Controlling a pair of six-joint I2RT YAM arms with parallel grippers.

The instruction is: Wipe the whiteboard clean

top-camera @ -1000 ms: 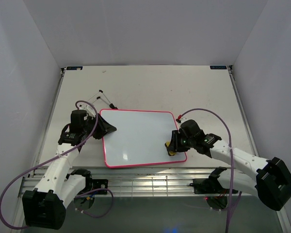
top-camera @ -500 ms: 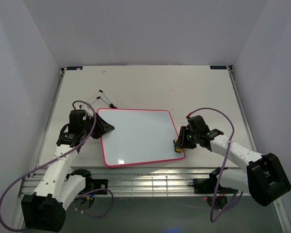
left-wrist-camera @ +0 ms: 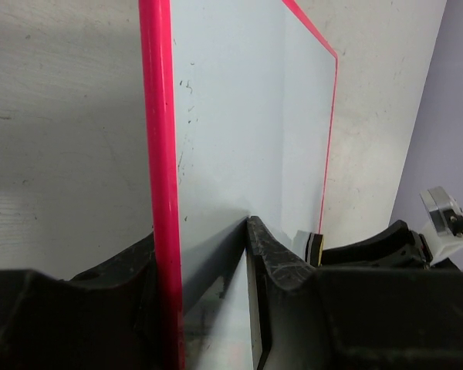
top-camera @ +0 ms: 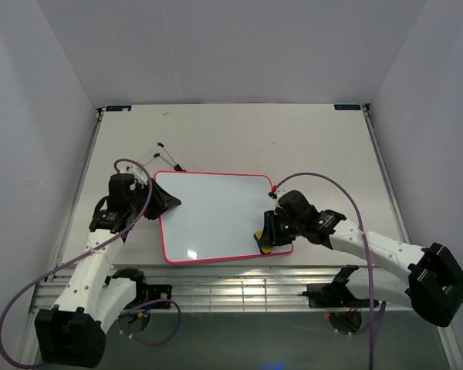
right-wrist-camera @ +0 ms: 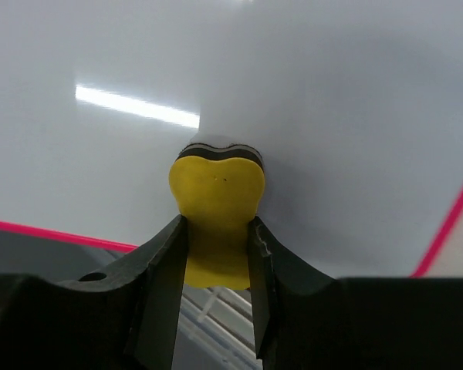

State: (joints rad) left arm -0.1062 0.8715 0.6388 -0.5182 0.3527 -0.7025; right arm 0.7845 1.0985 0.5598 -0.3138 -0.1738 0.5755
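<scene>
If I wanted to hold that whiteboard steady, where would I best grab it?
By its thin pink-framed left edge, coming in sideways from the left, as the left gripper does. The whiteboard lies face up, too wide to span; only an edge fits between two fingers, leaving the face free for the eraser.

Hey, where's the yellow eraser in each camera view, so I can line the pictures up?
Top external: the eraser is in the right gripper, on the whiteboard near its near right corner.
Left wrist: probably the eraser, small and partly hidden at the board's far edge.
Right wrist: the eraser is at centre, pinched in the gripper.
Shared landmark: the board's pink-red frame.
</scene>
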